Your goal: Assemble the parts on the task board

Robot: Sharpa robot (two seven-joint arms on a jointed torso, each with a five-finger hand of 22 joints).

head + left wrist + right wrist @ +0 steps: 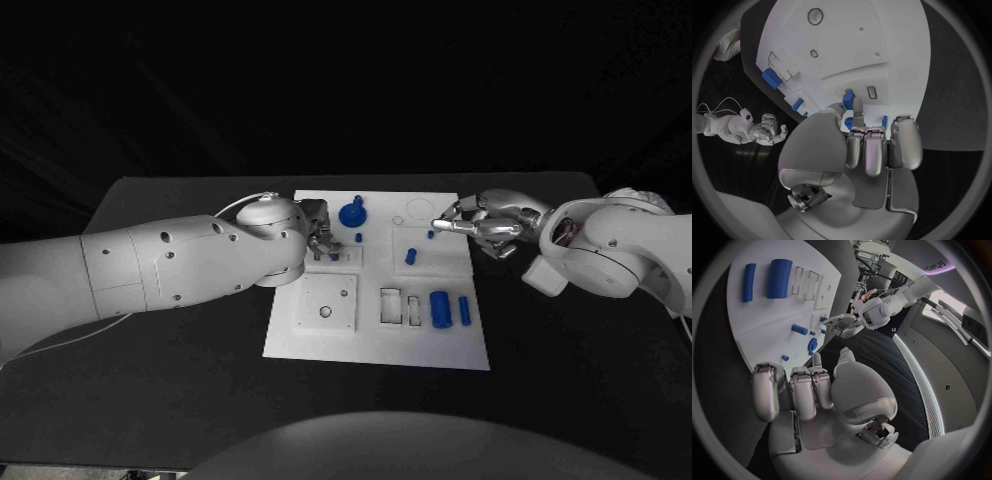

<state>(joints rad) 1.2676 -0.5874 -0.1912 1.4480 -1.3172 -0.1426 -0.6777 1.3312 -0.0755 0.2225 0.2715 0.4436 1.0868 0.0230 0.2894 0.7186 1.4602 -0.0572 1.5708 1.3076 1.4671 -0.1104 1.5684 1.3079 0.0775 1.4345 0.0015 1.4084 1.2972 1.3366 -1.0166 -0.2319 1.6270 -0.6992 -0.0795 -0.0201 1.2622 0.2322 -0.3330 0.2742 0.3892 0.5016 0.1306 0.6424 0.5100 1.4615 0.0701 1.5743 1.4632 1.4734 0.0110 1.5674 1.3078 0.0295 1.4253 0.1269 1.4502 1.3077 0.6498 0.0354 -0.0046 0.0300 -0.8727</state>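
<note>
The left hand [320, 240] pinches a small blue part [849, 95] over the board [325, 340]. The right hand [483, 225] hovers nearby, fingers curled, holding nothing. Several parts [441, 309] beyond both hands lie loose; most assembly remains.

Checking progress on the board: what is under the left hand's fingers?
The left hand hangs over the white board, fingers down by a small blue part near a slot. Anything beneath the palm is covered.

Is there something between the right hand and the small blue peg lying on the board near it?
Nothing visible. The right hand hovers at the task board's right edge, with only bare board between it and the small blue peg.
</note>
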